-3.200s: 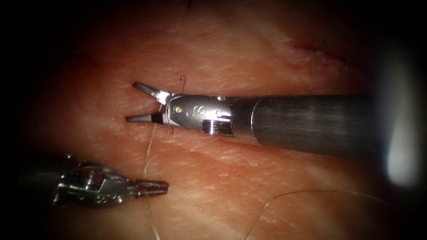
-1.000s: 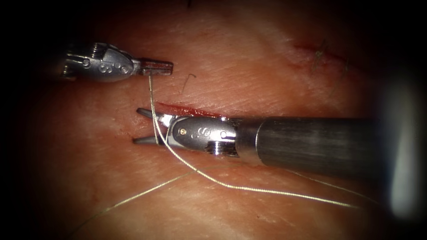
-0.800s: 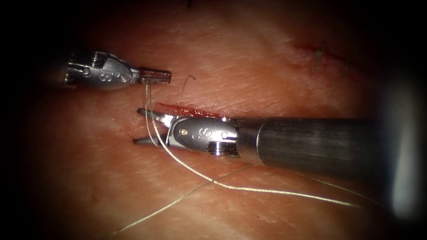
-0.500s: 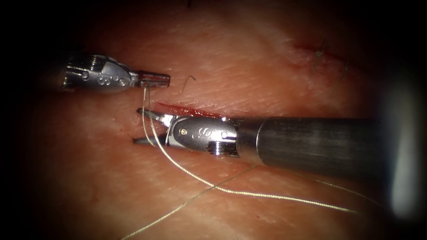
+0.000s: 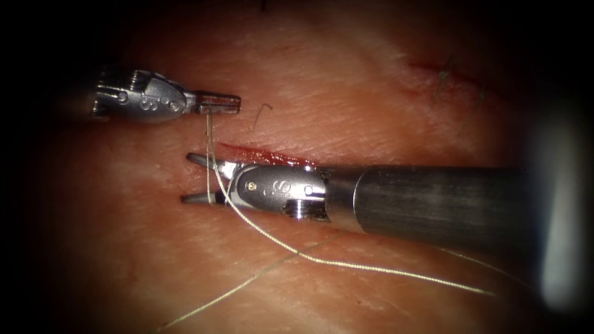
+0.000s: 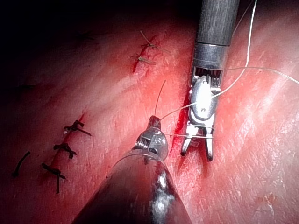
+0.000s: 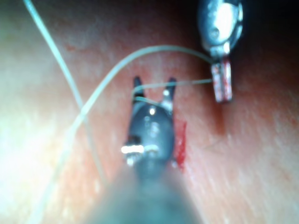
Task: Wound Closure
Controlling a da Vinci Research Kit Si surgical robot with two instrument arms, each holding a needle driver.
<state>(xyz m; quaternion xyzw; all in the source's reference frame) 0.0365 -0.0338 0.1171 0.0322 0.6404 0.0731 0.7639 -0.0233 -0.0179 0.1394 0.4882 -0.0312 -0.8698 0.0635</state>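
Left claw point(image 5: 219, 103) pressed together on the thread point(image 5: 209, 127), above and left of the cut point(image 5: 260, 153), well off the tissue's point(image 5: 346, 80) far sutures. Seen too from the right wrist camera point(image 7: 222, 86), pinching the same strand, and from its own camera point(image 6: 154, 123), tip closed on thread. Right claw point(image 5: 199, 179) spread wide, holding nothing, lying just below the cut's left part with the thread running down from the left claw across both jaws. Open jaws also plain from the left wrist camera point(image 6: 198, 149) and the right wrist camera point(image 7: 153, 88), thread point(image 7: 154, 85) crossing between them. Thread doubled between the two claws, then trailing over the right claw's wrist and away to the right across the tissue below the shaft; a second strand crossing it and running off to the lower left. Short cut end of thread point(image 5: 261, 114) standing just above the cut. Red fluid point(image 5: 247, 151) lining the cut beside the right claw. Older stitches point(image 6: 65, 149) in a row on the tissue point(image 6: 261, 140). Needle's place: cannot tell.
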